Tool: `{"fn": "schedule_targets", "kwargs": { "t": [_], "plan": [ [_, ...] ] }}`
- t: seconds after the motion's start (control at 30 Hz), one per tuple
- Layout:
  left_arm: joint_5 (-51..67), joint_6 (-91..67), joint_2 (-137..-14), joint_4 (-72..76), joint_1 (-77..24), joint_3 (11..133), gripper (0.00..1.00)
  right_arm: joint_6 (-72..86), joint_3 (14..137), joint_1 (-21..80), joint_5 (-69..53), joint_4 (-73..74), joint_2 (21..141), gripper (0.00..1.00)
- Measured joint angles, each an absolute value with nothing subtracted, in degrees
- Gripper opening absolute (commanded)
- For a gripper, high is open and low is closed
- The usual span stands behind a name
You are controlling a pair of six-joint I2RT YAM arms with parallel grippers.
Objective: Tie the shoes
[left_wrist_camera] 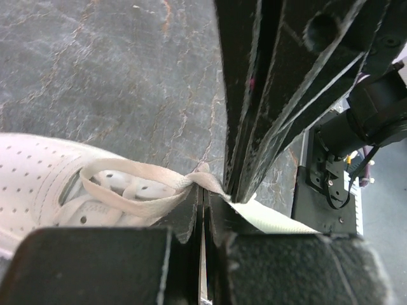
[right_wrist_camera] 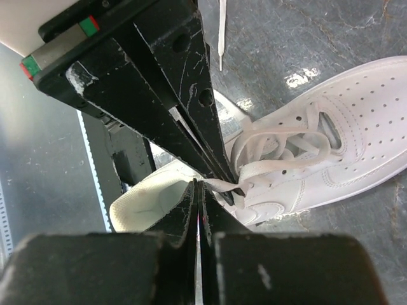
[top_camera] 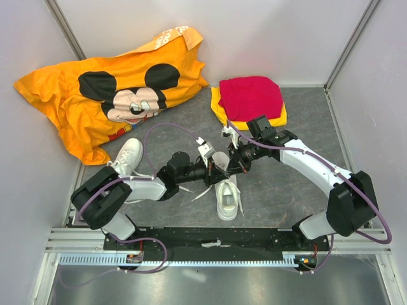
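Top external view: two white shoes lie on the grey mat (top_camera: 286, 190). The near shoe (top_camera: 227, 202) lies between the two arm bases, a little forward of them. The second shoe (top_camera: 129, 154) lies well apart to the left, just beside the hem of an orange shirt (top_camera: 70, 95). The left gripper (top_camera: 218, 166) and right gripper (top_camera: 234, 165) meet tip to tip over the far end of the near shoe. At the back, a red cloth (top_camera: 250, 95) lies folded on a yellow cloth (top_camera: 218, 108). Left wrist view: the left gripper (left_wrist_camera: 202, 213) has its fingers pressed together, pinching the flat white lace (left_wrist_camera: 137, 204) where it leaves the perforated upper of the near shoe (left_wrist_camera: 32, 171). The lace runs on past the fingers as a flat strip to the right. The right gripper (left_wrist_camera: 233, 189) comes down from above with its fingers also closed on the lace, touching it just beside the left gripper's pinch. Right wrist view: the right gripper (right_wrist_camera: 198, 194) is clamped on the same lace (right_wrist_camera: 254, 171), and the left gripper (right_wrist_camera: 218, 173) grips it at almost the same spot. The near shoe (right_wrist_camera: 356, 121) lies across the mat with its opening toward the left of this view.
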State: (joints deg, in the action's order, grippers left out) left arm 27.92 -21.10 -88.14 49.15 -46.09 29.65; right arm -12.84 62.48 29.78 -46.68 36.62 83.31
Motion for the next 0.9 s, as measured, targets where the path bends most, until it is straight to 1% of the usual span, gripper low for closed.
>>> {"fn": "schedule_targets", "kwargs": {
  "t": [0.07, 0.1, 0.17, 0.2, 0.27, 0.37, 0.5, 0.6, 0.77, 0.83, 0.9],
  "plan": [
    [28.7, -21.1, -88.6, 49.5, -46.1, 30.1, 0.02, -12.4, 62.5, 29.8, -46.8, 36.8, 83.3, 0.21],
    [28.8, -21.1, -88.6, 49.5, -46.1, 30.2, 0.02, -12.1, 62.5, 29.8, -46.9, 36.9, 83.3, 0.31],
    [28.9, -21.1, -88.7, 49.4, -46.0, 30.2, 0.01, -11.6, 62.4, 29.5, -47.7, 37.1, 83.3, 0.39],
    [28.9, -21.0, -88.7, 49.4, -46.0, 30.2, 0.01, -11.2, 62.4, 29.4, -48.2, 37.3, 83.3, 0.45],
    [29.1, -21.0, -88.7, 49.5, -45.8, 30.2, 0.02, -10.6, 62.5, 28.4, -49.0, 37.5, 83.3, 0.47],
    [30.3, -21.0, -88.7, 50.3, -46.0, 30.2, 0.02, -9.8, 62.8, 24.9, -49.7, 37.3, 83.3, 0.48],
    [30.9, -21.0, -88.7, 51.1, -46.1, 30.2, 0.02, -9.8, 64.0, 20.7, -50.7, 37.4, 83.3, 0.41],
    [31.6, -21.0, -88.7, 51.2, -46.1, 30.2, 0.02, -10.9, 64.1, 20.3, -50.8, 38.3, 83.7, 0.36],
    [31.8, -21.0, -88.7, 51.2, -46.1, 30.2, 0.02, -13.4, 64.1, 20.4, -49.3, 40.2, 86.4, 0.32],
    [31.7, -21.0, -88.7, 51.2, -46.1, 30.2, 0.02, -13.9, 64.1, 20.4, -48.1, 40.7, 87.4, 0.31],
    [31.7, -21.0, -88.7, 51.2, -46.1, 30.2, 0.02, -14.2, 63.9, 20.4, -47.3, 40.9, 88.2, 0.34]
  ]
}}
